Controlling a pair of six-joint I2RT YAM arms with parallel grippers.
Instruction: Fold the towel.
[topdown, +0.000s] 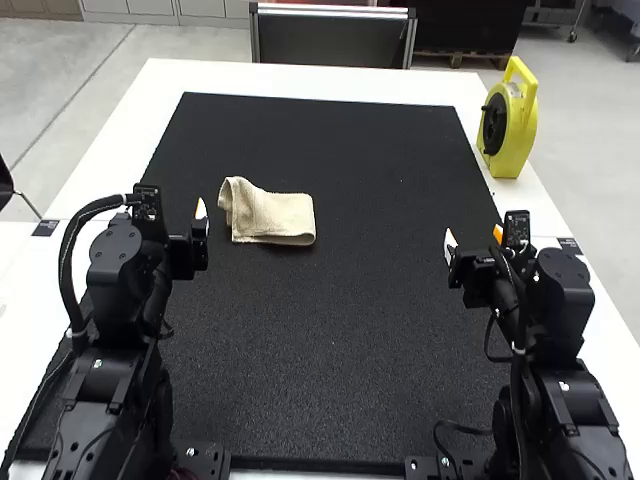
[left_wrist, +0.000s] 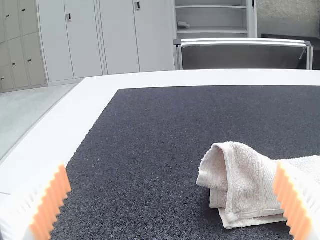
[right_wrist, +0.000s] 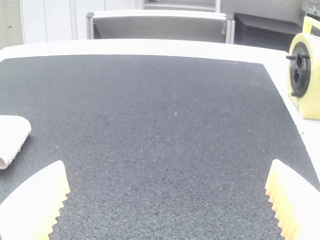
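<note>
While the left gripper (left_wrist: 172, 172) gapes empty at the left, the folded towel (topdown: 275, 216) just beside it on the mat (topdown: 330, 350) should handle light and limp, best pinched through its layers at the raised left end, the right gripper (right_wrist: 169, 167) open, empty, well to the right.

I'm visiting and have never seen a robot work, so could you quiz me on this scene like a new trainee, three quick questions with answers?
1. True or false: the towel lies nearer the left gripper than the right gripper.
2. What colour is the reel standing on the table? A) red B) yellow C) blue
3. Fill the gap, open or shut: the right gripper is ____.

Key: 1 true; 2 B; 3 open
</note>
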